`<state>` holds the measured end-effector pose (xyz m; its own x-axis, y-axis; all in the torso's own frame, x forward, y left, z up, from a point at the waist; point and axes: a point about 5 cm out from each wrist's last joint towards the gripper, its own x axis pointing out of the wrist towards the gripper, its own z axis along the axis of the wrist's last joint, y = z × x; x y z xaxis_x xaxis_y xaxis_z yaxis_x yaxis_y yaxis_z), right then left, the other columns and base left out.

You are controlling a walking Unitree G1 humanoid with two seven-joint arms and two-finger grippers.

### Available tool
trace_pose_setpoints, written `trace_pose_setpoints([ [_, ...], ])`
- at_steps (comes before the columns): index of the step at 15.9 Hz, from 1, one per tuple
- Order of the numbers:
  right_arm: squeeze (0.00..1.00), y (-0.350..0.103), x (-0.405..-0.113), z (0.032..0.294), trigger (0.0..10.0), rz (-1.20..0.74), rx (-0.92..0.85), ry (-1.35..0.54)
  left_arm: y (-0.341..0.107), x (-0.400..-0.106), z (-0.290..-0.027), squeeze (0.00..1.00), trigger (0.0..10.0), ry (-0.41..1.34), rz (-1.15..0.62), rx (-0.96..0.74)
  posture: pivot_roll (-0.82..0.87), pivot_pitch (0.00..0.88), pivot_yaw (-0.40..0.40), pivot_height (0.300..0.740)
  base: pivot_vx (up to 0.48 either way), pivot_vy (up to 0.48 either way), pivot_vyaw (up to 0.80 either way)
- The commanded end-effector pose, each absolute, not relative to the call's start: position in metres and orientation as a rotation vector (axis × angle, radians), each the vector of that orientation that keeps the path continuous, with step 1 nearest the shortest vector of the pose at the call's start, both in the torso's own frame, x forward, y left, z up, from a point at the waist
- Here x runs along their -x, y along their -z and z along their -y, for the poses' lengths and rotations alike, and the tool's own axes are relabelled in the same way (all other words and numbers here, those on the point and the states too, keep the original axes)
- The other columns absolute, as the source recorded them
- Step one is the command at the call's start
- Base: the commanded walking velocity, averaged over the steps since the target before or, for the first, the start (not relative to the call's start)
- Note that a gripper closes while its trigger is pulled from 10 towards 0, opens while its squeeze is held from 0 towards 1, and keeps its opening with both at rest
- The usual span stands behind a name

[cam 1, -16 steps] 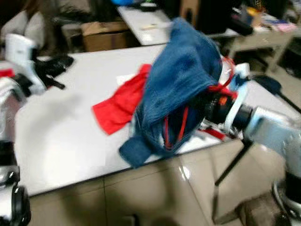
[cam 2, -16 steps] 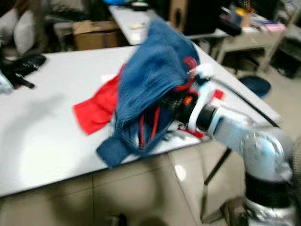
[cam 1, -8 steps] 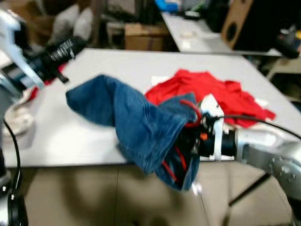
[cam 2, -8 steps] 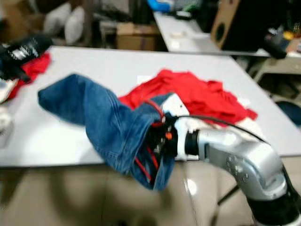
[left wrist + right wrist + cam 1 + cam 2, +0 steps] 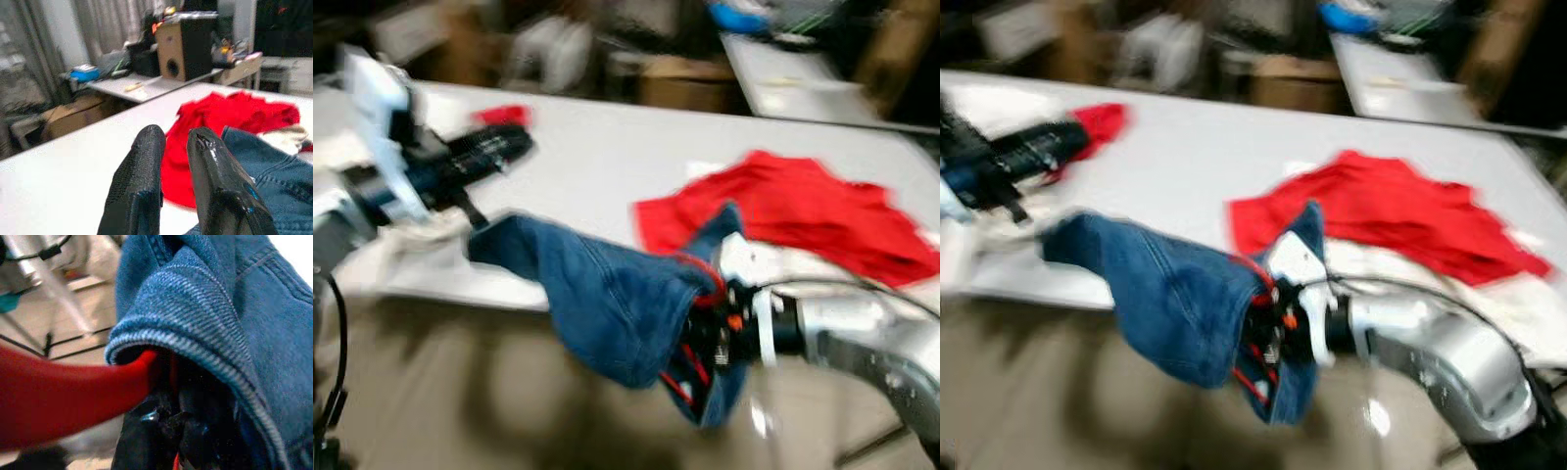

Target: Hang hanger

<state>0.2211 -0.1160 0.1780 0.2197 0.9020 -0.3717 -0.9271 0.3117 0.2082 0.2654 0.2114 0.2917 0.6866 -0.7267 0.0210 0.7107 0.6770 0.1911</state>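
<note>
Blue denim garment (image 5: 617,308) is draped over the right gripper (image 5: 1268,338) and carried past the near edge of the desk (image 5: 597,162), above the floor. Fabric is heavy twill with visible stitched seams and a ribbed hem; one leg-like end trails toward the desk's near-left corner. A red plastic hanger (image 5: 63,391) is threaded through the denim: a smooth curved bar under the hem in the right wrist view, thin red loops poking out below the cloth in the head views. The right gripper's black fingers are buried in the folds; whether they are spread or pinching cannot be told.

Left gripper (image 5: 181,186) is held over the desk's left end, its two long textured black fingers (image 5: 134,191) pressed nearly together with a thin gap and nothing between them.

A crumpled red cloth (image 5: 793,211) lies on the desk toward the right, with white fabric (image 5: 1410,264) under its near edge. A smaller red piece (image 5: 499,115) sits at the far left.

Desk top is flat, matte white. Floor is glossy beige tile. Behind: a second white table (image 5: 146,85), a cardboard box (image 5: 690,78), a wooden speaker (image 5: 183,46), grey curtains (image 5: 102,24). Head views are motion-blurred.
</note>
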Motion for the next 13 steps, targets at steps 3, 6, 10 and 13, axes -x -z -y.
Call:
trace_pose_setpoints([
  [3, 0.00, -0.181, -0.211, 0.117, 10.0, -0.424, 0.086, -1.327, -0.273, -0.265, -0.206, 0.00, 10.0, 0.786, 0.024, -0.196, 0.10, 0.000, -0.047, 0.740, 0.000, 0.000, 0.80],
  [6, 0.00, -0.176, -0.203, 0.120, 10.0, -0.436, 0.085, -1.331, -0.271, -0.266, -0.201, 0.00, 10.0, 0.788, 0.026, -0.188, 0.09, 0.000, -0.038, 0.740, 0.000, 0.000, 0.80],
  [10, 0.00, -0.173, -0.195, 0.125, 10.0, -0.460, 0.083, -1.351, -0.274, -0.266, -0.199, 0.00, 10.0, 0.793, 0.042, -0.192, 0.10, 0.000, -0.042, 0.740, 0.000, 0.000, 0.80],
  [13, 0.00, -0.168, -0.200, 0.130, 10.0, -0.477, 0.118, -1.317, -0.273, -0.264, -0.199, 0.00, 10.0, 0.782, 0.048, -0.204, 0.10, 0.000, -0.052, 0.740, 0.000, 0.000, 0.80],
])
